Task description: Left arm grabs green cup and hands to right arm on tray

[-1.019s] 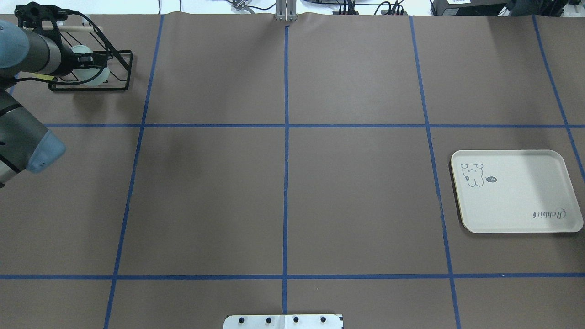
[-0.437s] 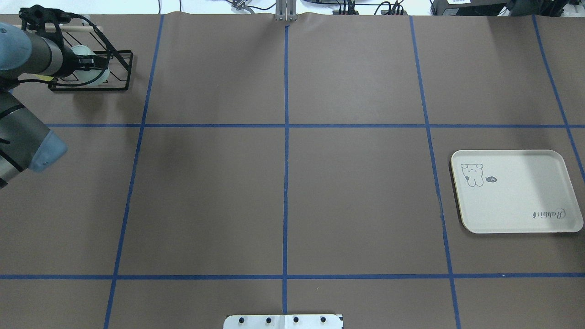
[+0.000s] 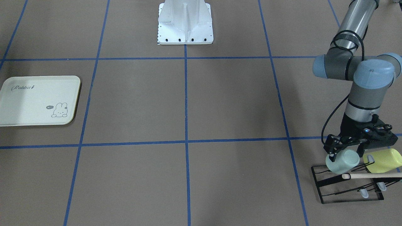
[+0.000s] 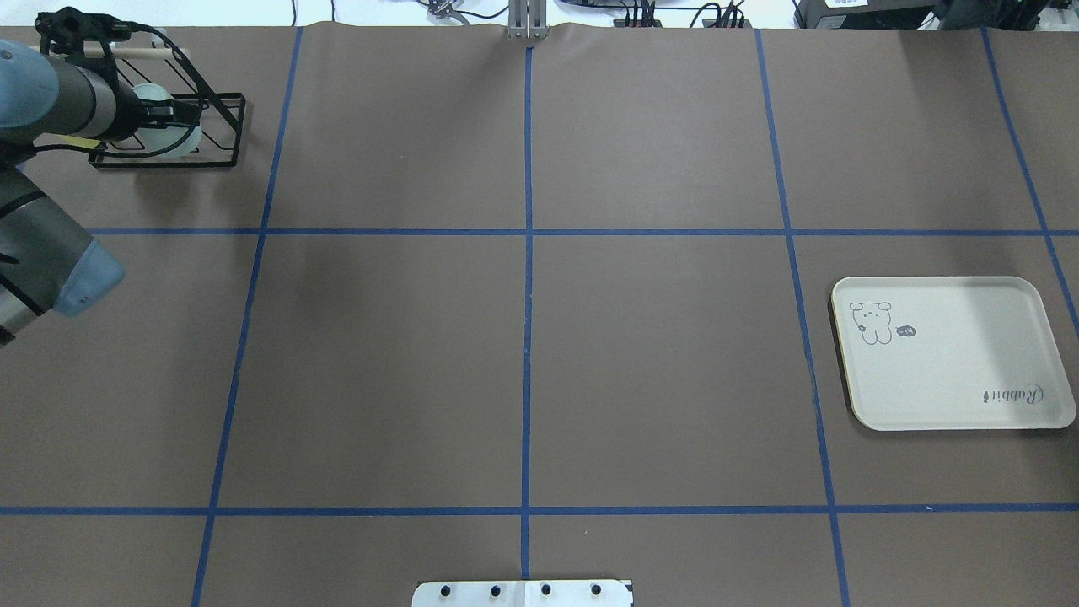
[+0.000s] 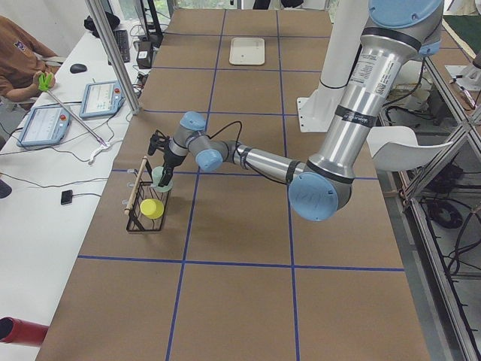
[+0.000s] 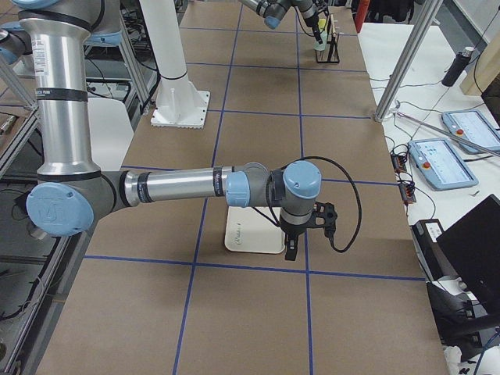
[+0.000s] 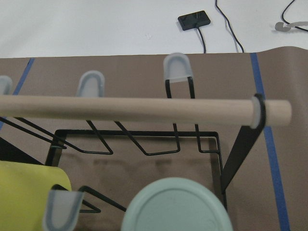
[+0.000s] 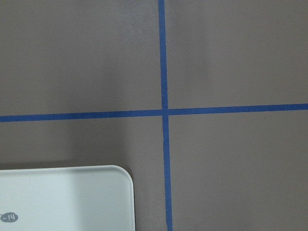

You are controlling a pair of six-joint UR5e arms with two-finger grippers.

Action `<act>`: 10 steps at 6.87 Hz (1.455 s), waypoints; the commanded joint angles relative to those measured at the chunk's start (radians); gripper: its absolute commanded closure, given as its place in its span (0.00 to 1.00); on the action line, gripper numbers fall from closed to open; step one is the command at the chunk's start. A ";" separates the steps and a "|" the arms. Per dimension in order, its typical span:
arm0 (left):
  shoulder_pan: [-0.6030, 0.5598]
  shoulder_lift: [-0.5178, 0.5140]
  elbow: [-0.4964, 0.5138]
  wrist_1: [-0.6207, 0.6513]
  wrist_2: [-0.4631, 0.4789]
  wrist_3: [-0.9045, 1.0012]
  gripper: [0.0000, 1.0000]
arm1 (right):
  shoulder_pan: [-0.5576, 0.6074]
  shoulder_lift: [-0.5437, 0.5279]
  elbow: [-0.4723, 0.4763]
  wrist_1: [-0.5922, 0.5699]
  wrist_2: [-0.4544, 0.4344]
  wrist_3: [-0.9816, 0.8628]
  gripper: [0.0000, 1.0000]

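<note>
Since the green cup (image 3: pixel 342 161) sits upside down on a peg of the black wire drying rack (image 3: pixel 348 185), right beside a yellow-green cup (image 3: pixel 383 160), the left gripper (image 3: pixel 345 150) comes in from above with a finger on each side of it, still wide open. Probably has to lift it straight up off the peg. Right gripper (image 6: pixel 293 248) hangs by the cream Rabbit tray (image 4: pixel 952 354) for the handoff; its jaws are open.

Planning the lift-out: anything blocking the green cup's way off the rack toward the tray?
The wooden dowel crosses the rack just beside the green cup, and a yellow cup hangs next to it. Beyond the rack, nothing visible lies on the table toward the tray.
</note>
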 commanded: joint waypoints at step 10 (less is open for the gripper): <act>-0.074 -0.014 -0.020 0.002 -0.013 0.017 0.78 | 0.000 0.000 0.005 0.002 0.000 0.000 0.00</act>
